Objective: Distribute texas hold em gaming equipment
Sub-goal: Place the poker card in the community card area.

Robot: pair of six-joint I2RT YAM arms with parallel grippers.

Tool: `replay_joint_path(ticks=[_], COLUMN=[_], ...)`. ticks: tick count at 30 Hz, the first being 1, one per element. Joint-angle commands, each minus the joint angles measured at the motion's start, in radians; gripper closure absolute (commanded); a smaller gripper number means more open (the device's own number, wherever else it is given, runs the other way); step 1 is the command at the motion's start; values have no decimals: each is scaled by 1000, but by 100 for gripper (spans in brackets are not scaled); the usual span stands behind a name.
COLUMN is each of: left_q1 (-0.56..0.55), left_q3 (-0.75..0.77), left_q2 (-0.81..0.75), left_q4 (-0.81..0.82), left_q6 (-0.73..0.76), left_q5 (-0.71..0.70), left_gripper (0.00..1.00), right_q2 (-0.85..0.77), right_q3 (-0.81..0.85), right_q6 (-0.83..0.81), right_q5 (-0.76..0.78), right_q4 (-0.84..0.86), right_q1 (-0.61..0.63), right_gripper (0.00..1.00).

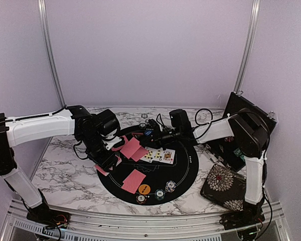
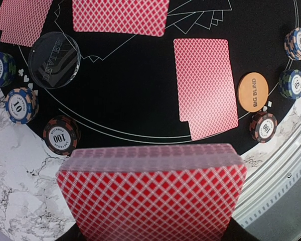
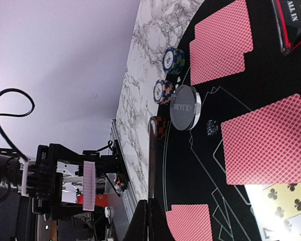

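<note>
Deck [image 2: 150, 201] of pink-red-backed cards is pinched in left gripper [image 1: 110, 156], hanging over left edge of black mat [image 1: 185, 173]. Right gripper [image 1: 151, 131] has fingers pressed together, holding a card, over the mat near face-up cards [image 1: 159, 155]. 2 face-down cards [image 2: 205, 90] lie beside big blind button [image 2: 252, 92], and chip stacks [image 2: 61, 134] sit at the rim. Risks: closed fingers could drag 2 cards off at once, a loose pinch could let the deck fan and spill, and the arms are close enough to knock dealt cards.
</note>
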Motion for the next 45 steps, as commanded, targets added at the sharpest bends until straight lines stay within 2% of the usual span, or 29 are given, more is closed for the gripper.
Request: replay_joint_path(ticks=[1,8,25,34,39,45], left_q1=[7,10,13,12,13,13], left_q3=[-14,-19,-24,-35,-36,-25], left_q2=[-39,-48,-45,-54,-52,-41], left_q4=[-4,-2,6,12,17,20], left_q6=[-5,-6,-4,-10,-12,-12], left_q5=[-10,-10,-8,-9,-5,-5], left_gripper=[56,56,56,56,56,56], right_q2=[91,171,242,218,191,133], right_q3=[105,200,284,290,295,279], right_q6=[-47,-120,-175,-239,-275,-307], right_q5=[24,74,136,198,248,304], right_q4=[-55,-176,-280,-383,-434,-480], right_q1=[-7,-6,-4,11,19,21], right_gripper=[100,100,98,89,75,64])
